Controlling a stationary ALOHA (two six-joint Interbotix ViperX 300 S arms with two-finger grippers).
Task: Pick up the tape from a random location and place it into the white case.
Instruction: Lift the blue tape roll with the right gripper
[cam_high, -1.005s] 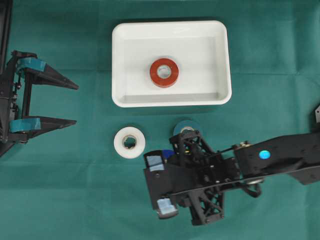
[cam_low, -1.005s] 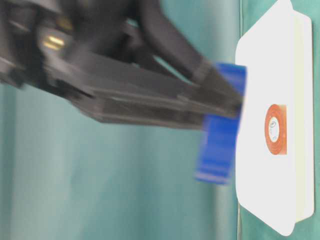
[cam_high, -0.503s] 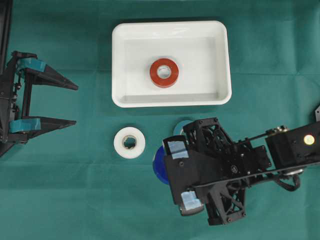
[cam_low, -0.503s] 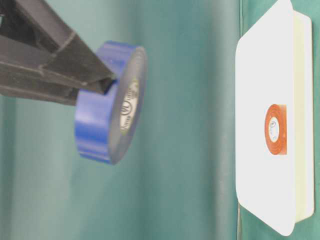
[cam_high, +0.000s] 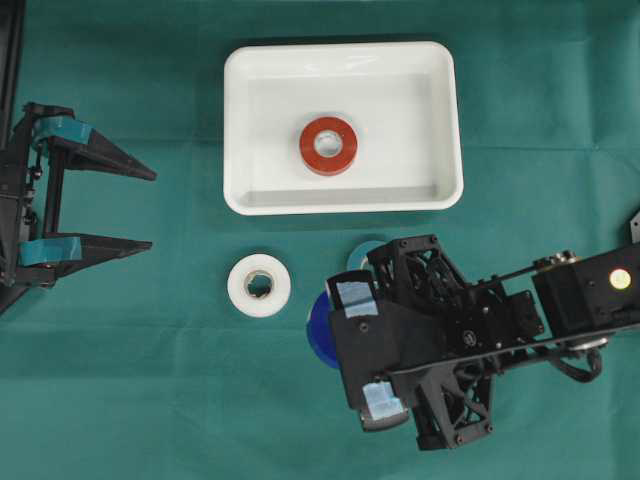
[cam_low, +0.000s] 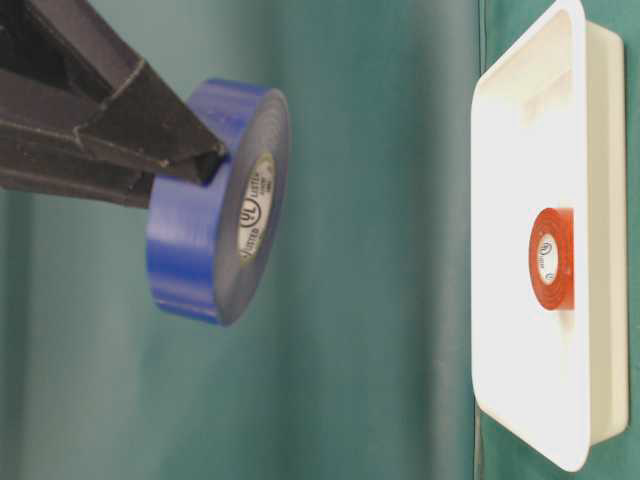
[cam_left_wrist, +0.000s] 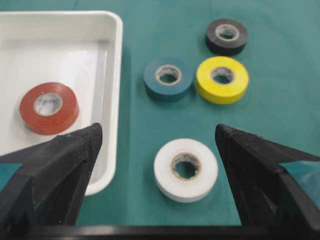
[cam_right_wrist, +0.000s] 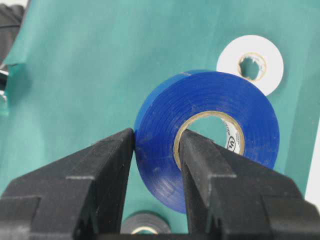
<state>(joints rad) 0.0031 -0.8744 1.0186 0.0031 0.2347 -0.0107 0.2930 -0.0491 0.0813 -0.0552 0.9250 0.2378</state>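
Blue vinyl tape (cam_right_wrist: 210, 135), one roll, is held clear of the green cloth (cam_high: 130, 380) by the right gripper (cam_right_wrist: 157, 145). The roll is carried tilted: in the table-level view its printed core label (cam_low: 252, 210) is turned towards the white case (cam_low: 525, 240), so the axis through its hole is pointed roughly that way. One finger (cam_right_wrist: 105, 165) is pressed against the outer rim and the other (cam_right_wrist: 200, 160) is passed through the hole, so a single wall of the roll is pinched between narrowly set jaws. The roll is a glossy, saturated blue with a pale cardboard core.

The left gripper (cam_left_wrist: 157, 145) is spread wide and nothing is gripped; a white roll (cam_left_wrist: 186, 170) lies on the cloth between and just beyond its fingertips. Beyond that roll, a teal roll (cam_left_wrist: 168, 78), a yellow roll (cam_left_wrist: 222, 79) and a black roll (cam_left_wrist: 226, 36) are seen. The yellow and teal rolls are close side by side.

The white case (cam_high: 440, 120) is seen in the overhead view ahead of the right gripper, well apart from the held roll. A red roll (cam_high: 328, 145) lies flat near the middle of its floor.
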